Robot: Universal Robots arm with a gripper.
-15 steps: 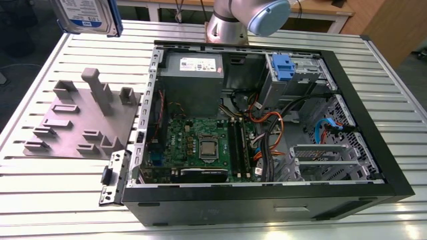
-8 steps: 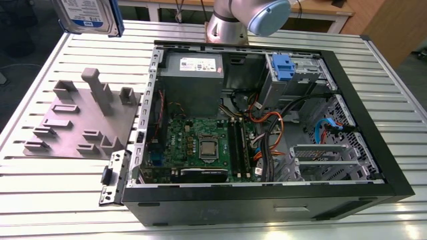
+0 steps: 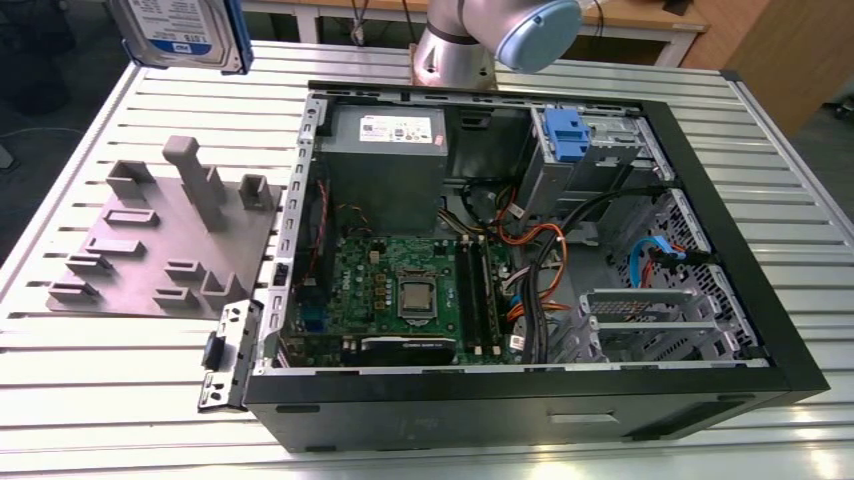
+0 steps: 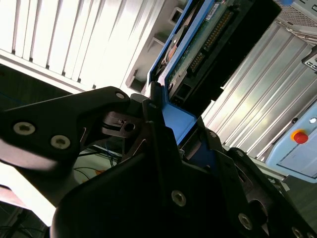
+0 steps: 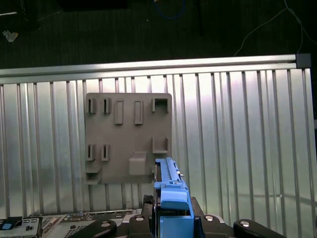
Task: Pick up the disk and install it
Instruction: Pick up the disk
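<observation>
The disk (image 3: 180, 30), silver with a white-and-blue label and blue side rails, hangs in the air above the table's far corner at the exterior view's left. In the second wrist view my gripper (image 4: 176, 124) is shut on the disk (image 4: 198, 44), its black fingers (image 4: 148, 119) clamping the blue rail end. In the first wrist view the disk (image 5: 171, 178) is edge-on, held by the gripper (image 5: 172, 213), high above the grey holder plate (image 5: 129, 136). The open computer case (image 3: 747, 300) lies on the table at the exterior view's right of the disk.
A grey holder plate (image 3: 147, 250) with upright posts lies beside the case. Inside the case are a grey power-supply box (image 3: 384, 150), a drive cage with a blue latch (image 3: 567, 135), a motherboard (image 3: 400, 290) and loose cables (image 3: 534, 260). The arm's joint (image 3: 494, 30) stands behind the case.
</observation>
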